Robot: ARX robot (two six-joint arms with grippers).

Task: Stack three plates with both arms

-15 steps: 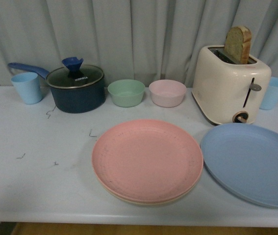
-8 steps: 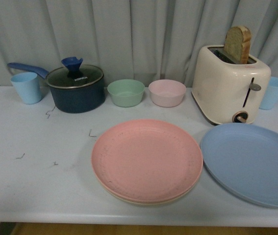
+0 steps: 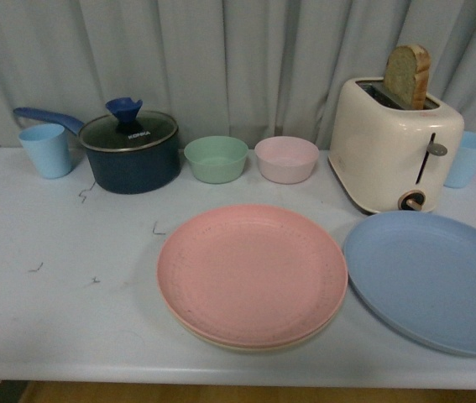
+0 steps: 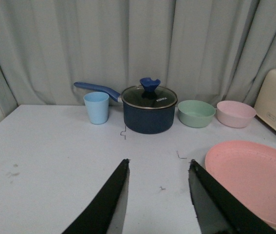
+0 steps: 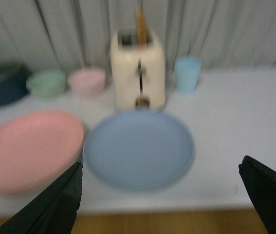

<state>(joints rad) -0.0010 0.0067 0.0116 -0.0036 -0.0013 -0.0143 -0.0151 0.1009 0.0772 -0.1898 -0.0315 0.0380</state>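
Front view gives you the whole layout. The pink plate (image 3: 252, 273) sits on top of the beige plate (image 3: 254, 345), and only a sliver of the beige rim shows along the near edge. The pair rests near the middle of the table (image 3: 61, 311). The blue plate (image 3: 431, 277) lies flat just beside them on the right; you cannot tell whether the rims touch. Its far edge is close in front of the toaster (image 3: 393, 143), which holds a slice of bread (image 3: 407, 75).

Along the back, from the left, you have a light blue cup (image 3: 46, 151), a dark blue saucepan (image 3: 133, 155) with its lid on, a green bowl (image 3: 216, 159) and a pink bowl (image 3: 286, 159). A second blue cup (image 3: 468, 159) stands beside the toaster.

In the left wrist view, your left gripper (image 4: 158, 163) hangs over bare table with its fingers spread and nothing between them.

Right wrist view is blurred. You can still see the right gripper (image 5: 159, 165) spread very wide and empty, with the blue plate ahead of it.
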